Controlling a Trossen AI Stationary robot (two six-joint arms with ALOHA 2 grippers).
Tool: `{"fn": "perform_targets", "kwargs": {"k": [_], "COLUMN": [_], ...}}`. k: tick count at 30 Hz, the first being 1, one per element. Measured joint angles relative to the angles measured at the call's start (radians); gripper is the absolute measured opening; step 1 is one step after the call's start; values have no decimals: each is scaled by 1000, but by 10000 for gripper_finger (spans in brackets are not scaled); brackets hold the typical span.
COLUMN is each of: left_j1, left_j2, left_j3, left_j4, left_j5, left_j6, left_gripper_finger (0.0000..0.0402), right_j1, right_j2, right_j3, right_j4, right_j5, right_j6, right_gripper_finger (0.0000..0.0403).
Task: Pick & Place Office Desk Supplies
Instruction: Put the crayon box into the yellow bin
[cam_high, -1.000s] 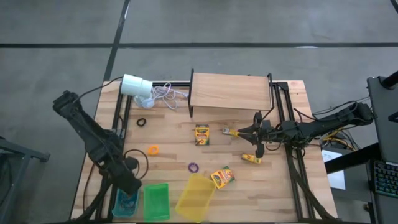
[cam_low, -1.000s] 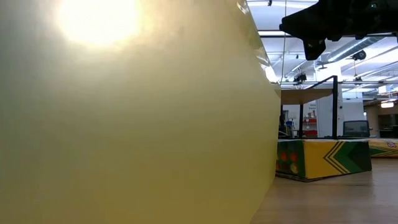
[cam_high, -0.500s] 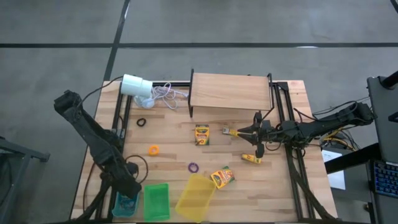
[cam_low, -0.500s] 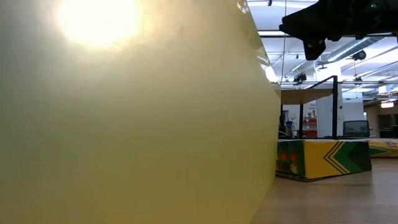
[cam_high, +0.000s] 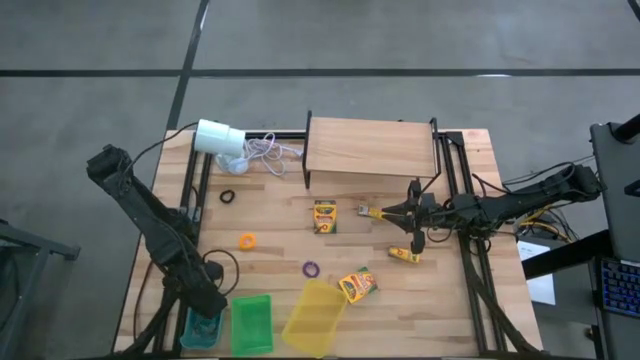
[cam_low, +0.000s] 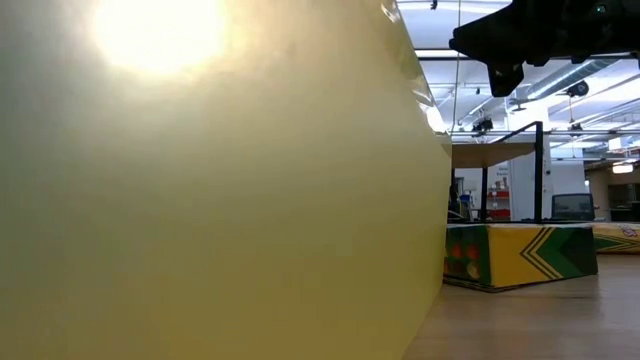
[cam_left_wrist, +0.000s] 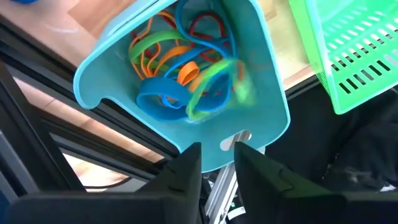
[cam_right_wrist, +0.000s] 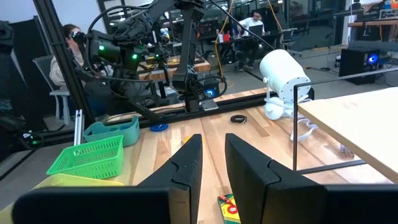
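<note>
Crayon box (cam_high: 324, 216) long axis toward wooden shelf (cam_high: 369, 147)

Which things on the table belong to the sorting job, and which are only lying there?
For the job: crayon boxes, orange band, purple band, black band, teal bin of bands.

Not for the job: white cylinder, wooden shelf.

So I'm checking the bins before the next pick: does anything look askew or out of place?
Yes. The yellow bin sits skewed at the table's front edge, unlike the squarer green bin and blue bin, and it blocks most of the low view. One crayon box beside it also lies at an angle.
</note>
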Motion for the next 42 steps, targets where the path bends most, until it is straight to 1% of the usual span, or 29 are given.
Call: {"fn": "perform_targets", "kwargs": {"k": [13, 20, 30, 38, 42], "left_j1": [0, 0, 1, 3, 9], "left_j2": [0, 0, -1, -41, -62], "left_j3": [0, 25, 73, 74, 74], "left_j4": [-11, -3, -72, -113, -159], "left_j5": [-1, -7, -79, -143, -195], "left_j6": [8, -2, 5, 6, 51], "left_gripper_finger": [109, 109, 109, 109, 109], "right_j1": [0, 0, 0, 0, 0], "right_j2": [0, 0, 0, 0, 0], "right_j3": [0, 0, 0, 0, 0], "right_j4": [0, 0, 0, 0, 0], "right_j5": [0, 0, 0, 0, 0], "right_j6": [0, 0, 0, 0, 0], "right_gripper_finger": [86, 81, 68, 79, 84]}}
